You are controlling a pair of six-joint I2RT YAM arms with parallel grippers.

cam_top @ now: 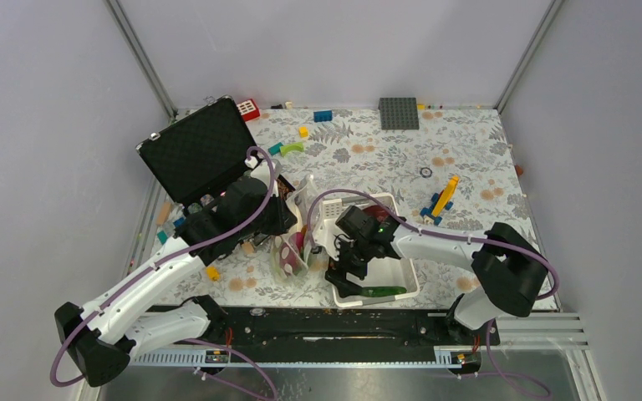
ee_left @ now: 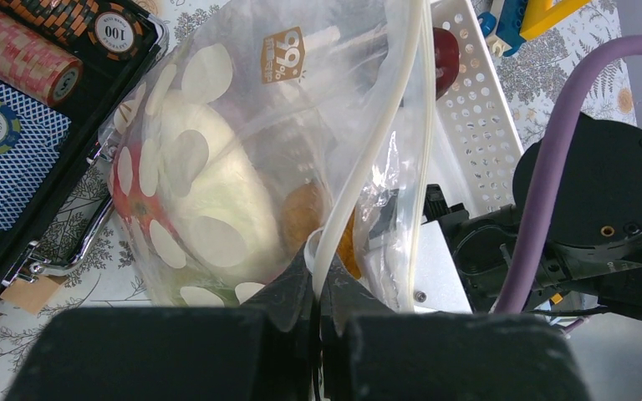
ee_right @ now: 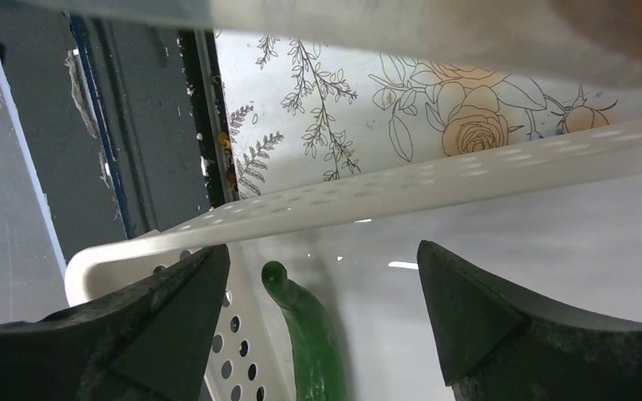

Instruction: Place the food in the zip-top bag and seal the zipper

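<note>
The zip-top bag (cam_top: 291, 251) (ee_left: 242, 142) stands left of the white basket (cam_top: 410, 271) with its mouth up. My left gripper (cam_top: 287, 219) (ee_left: 318, 280) is shut on the bag's mouth edge, pinching the zipper (ee_left: 376, 142). Inside the bag lie pale round food (ee_left: 226, 192), a red tomato (ee_left: 129, 200) and a brown oval (ee_left: 301, 217). A dark-red bulb (ee_left: 445, 58) lies in the basket (ee_left: 476, 117). My right gripper (cam_top: 347, 274) (ee_right: 320, 251) is open inside the basket (ee_right: 401, 196), its fingers on either side of the long green pepper (cam_top: 383, 291) (ee_right: 318, 351), not touching it.
An open black case (cam_top: 201, 154) with poker chip rolls (ee_left: 17, 54) stands just left of the bag. Toy bricks, a grey baseplate (cam_top: 399, 113) and a yellow and blue toy (cam_top: 441, 200) lie further back. The right arm's body (ee_left: 602, 192) is close to the bag's right.
</note>
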